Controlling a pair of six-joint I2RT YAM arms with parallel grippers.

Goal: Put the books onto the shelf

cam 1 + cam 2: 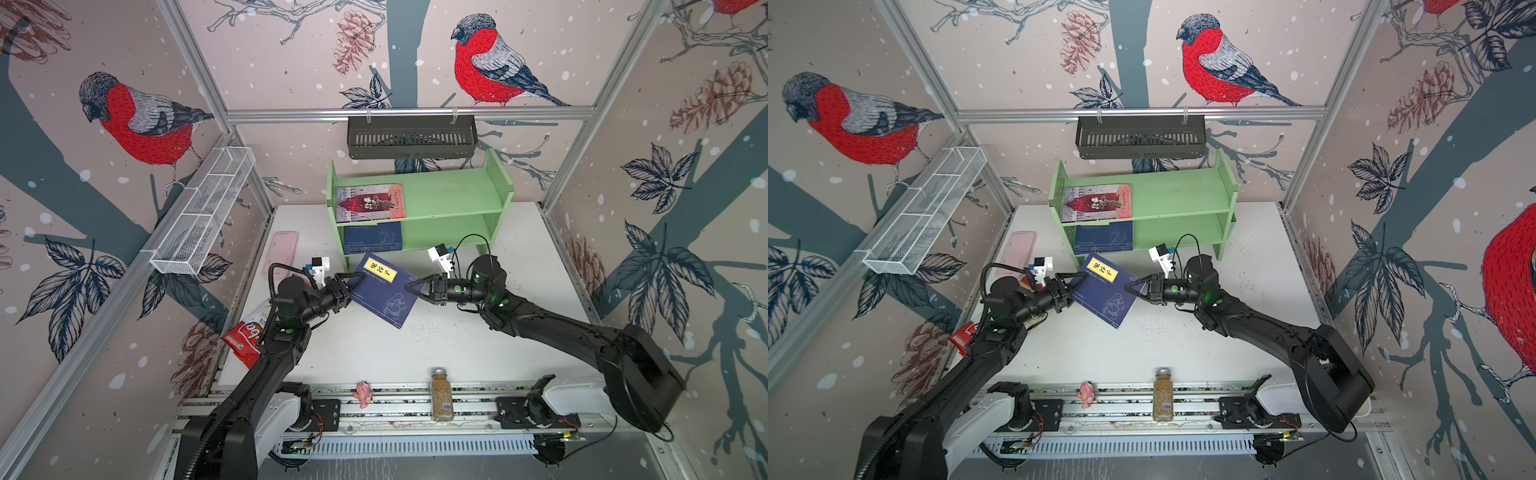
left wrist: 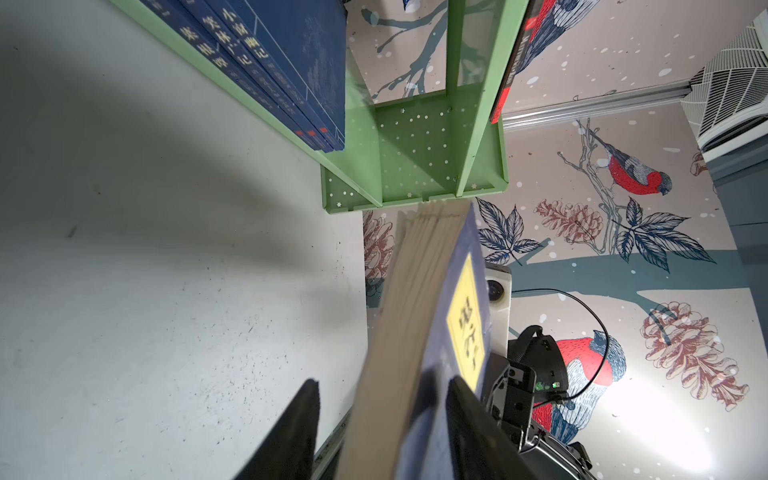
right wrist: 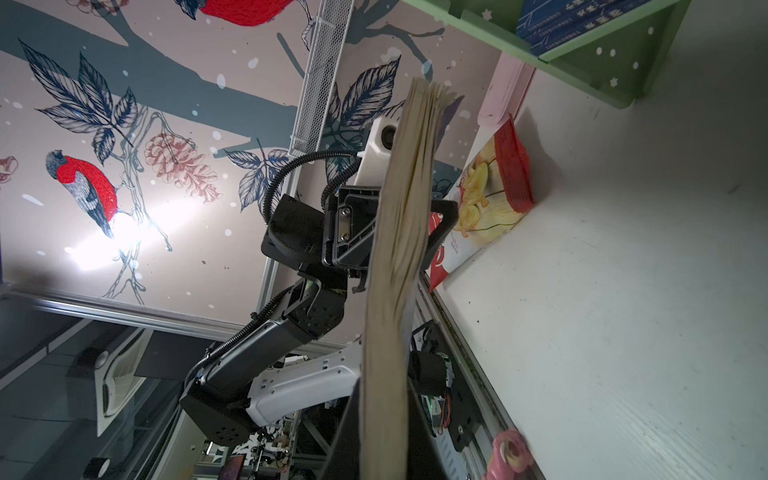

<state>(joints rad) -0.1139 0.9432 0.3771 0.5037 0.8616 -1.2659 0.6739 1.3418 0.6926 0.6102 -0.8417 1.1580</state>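
Robot test cell in a laboratory. A silver aluminium extrusion frame (image 1: 409, 112) carries wall panels printed with red bullfinches (image 1: 490, 62) around a white tabletop (image 1: 457, 340). A black jointed left arm (image 1: 266, 374) and right arm (image 1: 561, 328) mount on a slotted metal rail (image 1: 395, 409) along the tabletop's near edge, with cabling exposed.

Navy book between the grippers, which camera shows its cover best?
A top view: the navy book shows its whole cover, yellow label readable. The left wrist view sees the cover steeply, plus page edges; the right wrist view only page edges.

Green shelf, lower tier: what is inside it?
Navy books stacked flat at the left end of the shelf, three spines visible. The upper board covers the tier's back.
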